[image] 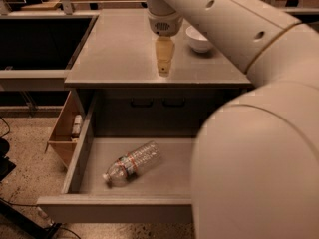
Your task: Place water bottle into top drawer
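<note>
The water bottle (132,164) lies on its side on the floor of the open top drawer (79,156), cap toward the front left, its red-edged label band showing. The drawer is pulled out from under the grey table (114,49). My gripper (163,66) hangs pointing down over the table top, well above and behind the bottle, and holds nothing. My big white arm hides the right part of the drawer.
A white bowl (198,39) stands on the table just right of the gripper. An open cardboard box (65,128) sits on the floor left of the drawer. A dark sunken bay (40,39) lies to the left of the table.
</note>
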You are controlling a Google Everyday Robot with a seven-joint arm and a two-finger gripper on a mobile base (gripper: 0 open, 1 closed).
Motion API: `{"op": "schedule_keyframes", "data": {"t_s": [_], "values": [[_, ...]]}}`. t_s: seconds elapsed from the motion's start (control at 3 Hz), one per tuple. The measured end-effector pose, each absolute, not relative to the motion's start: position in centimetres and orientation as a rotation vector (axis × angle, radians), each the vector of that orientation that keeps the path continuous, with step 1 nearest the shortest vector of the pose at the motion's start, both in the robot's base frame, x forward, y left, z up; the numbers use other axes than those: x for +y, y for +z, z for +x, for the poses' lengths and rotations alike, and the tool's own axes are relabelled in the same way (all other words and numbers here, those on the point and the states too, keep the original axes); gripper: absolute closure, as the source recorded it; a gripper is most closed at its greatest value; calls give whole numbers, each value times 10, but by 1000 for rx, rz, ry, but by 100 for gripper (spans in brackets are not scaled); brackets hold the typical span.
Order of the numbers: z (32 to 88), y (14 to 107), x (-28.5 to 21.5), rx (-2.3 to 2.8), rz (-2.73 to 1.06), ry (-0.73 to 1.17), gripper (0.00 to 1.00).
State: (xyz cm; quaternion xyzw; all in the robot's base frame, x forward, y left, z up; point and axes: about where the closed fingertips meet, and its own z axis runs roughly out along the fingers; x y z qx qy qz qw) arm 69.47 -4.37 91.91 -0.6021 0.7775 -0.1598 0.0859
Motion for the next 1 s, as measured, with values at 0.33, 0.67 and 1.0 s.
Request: {"op": "schedule_keyframes", "data": {"t_s": [0.33, 0.67, 1.0], "values": [[780, 894, -46, 2321, -1606, -490, 0], [839, 842, -39, 2380, -1487, -407, 0], [839, 842, -39, 2380, -1488, -406, 0]]}}
